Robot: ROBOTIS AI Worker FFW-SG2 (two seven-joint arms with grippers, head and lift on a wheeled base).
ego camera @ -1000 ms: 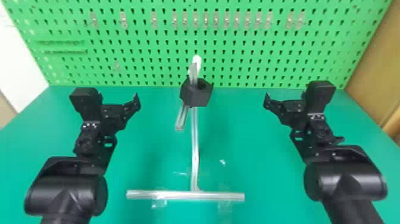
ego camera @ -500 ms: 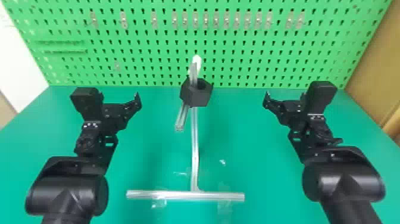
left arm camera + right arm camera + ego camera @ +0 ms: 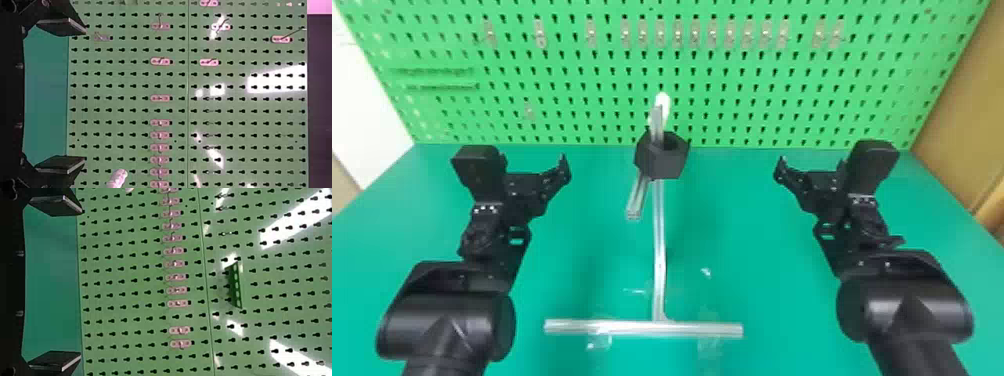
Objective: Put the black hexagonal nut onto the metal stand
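The black hexagonal nut (image 3: 662, 157) is on the upper part of the metal stand (image 3: 659, 250), whose upper bar enters the nut's hole from above. My left gripper (image 3: 532, 169) stands open, well to the nut's left and touching nothing. On the opposite side, at about the same distance, my right gripper (image 3: 812, 169) is open too. In the left wrist view, the left gripper (image 3: 80, 96) has its fingers wide apart, with the stand's white tip (image 3: 117, 179) nearby. The right gripper (image 3: 78, 283) shows an empty gap in the right wrist view.
A green pegboard (image 3: 732, 100) with small metal hooks rises behind the green table (image 3: 757, 240). The stand's crossbar (image 3: 642, 328) lies across the front, with clear tape on it. Brown panels (image 3: 967, 125) border the right side.
Both forearms have shifted very slightly inward, the right one a little more. The nut and stand keep their places, and both grippers stay open.
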